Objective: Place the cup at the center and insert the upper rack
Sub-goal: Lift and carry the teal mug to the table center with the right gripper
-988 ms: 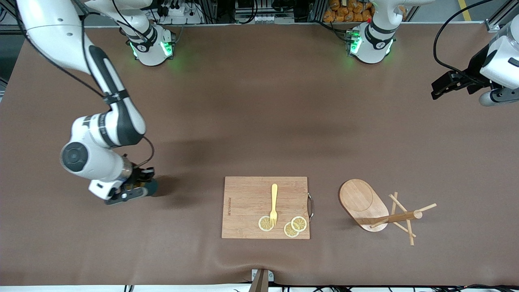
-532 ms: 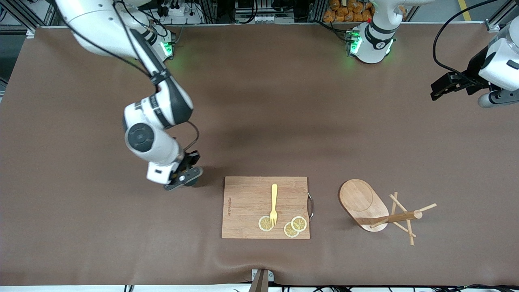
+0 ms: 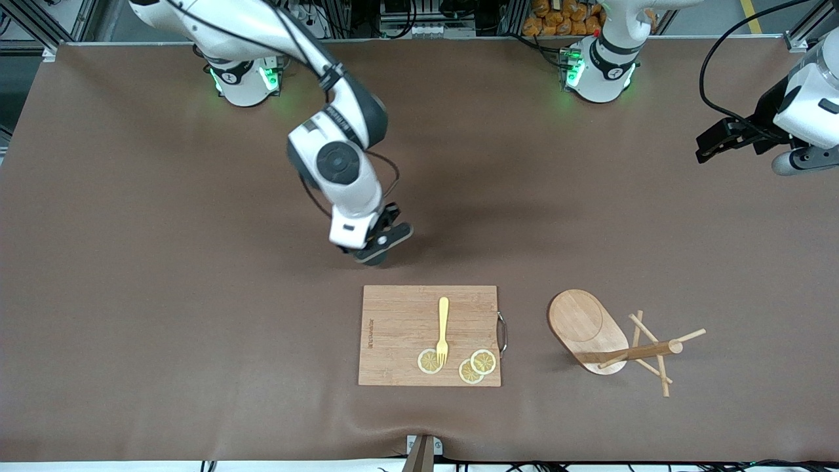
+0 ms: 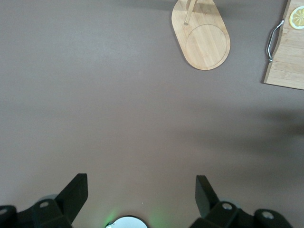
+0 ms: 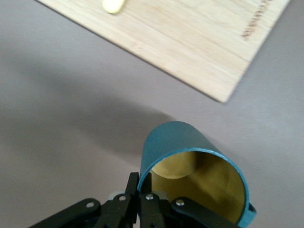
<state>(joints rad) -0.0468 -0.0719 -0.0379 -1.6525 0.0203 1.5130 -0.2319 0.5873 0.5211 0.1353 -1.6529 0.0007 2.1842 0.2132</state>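
Right tool clamped on cup above bare table near cutting board.

A rectangular wooden cutting board is laid on the brown table cover, with a metal handle fixed at its edge toward the left arm's end. A yellow fork is laid on the board, its tines resting on one of three lemon slices.
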